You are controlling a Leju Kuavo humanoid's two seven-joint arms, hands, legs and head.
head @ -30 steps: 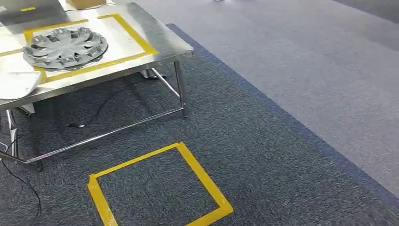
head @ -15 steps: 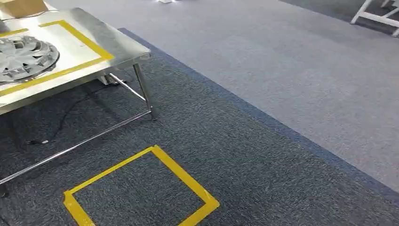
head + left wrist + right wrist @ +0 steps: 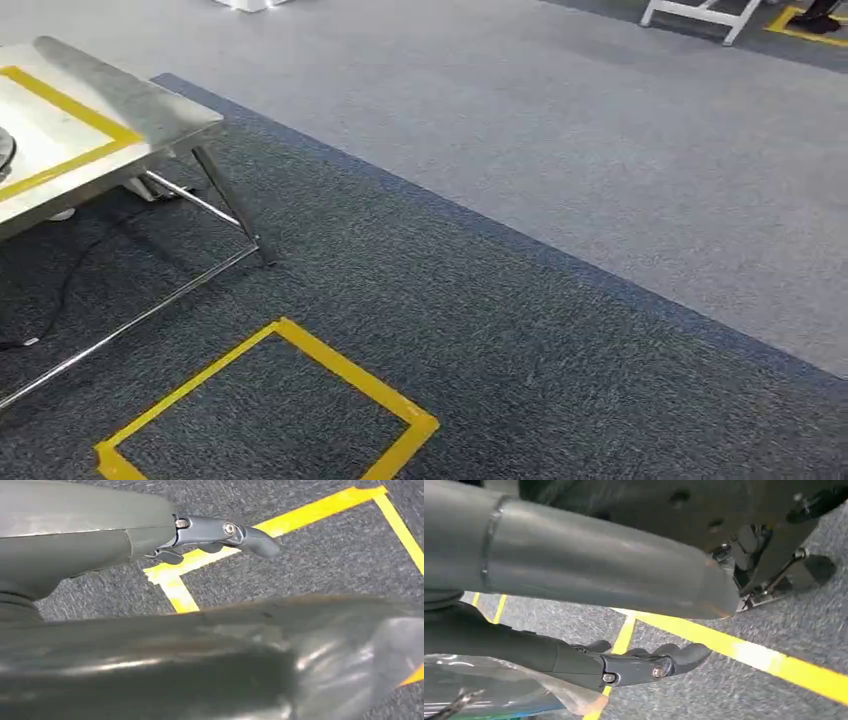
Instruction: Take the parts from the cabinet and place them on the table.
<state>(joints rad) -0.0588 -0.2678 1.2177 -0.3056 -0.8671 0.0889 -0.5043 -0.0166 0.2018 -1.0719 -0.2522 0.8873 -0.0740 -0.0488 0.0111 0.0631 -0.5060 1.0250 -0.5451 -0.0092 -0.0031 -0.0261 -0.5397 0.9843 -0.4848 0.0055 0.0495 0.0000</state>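
Robot turning right, away from the counter

The whole head view had swung right within the last second, so the counter (image 3: 120,105) slid to the far left; that was camera motion, and suggested a walk back for more parts; one silver part (image 3: 4,152) lay on it at the picture's edge; one yellow tape square (image 3: 330,365) marked the near floor; the left hand (image 3: 220,535) hung loosely spread, holding nothing; I could not tell whether the right hand (image 3: 639,665) held anything.
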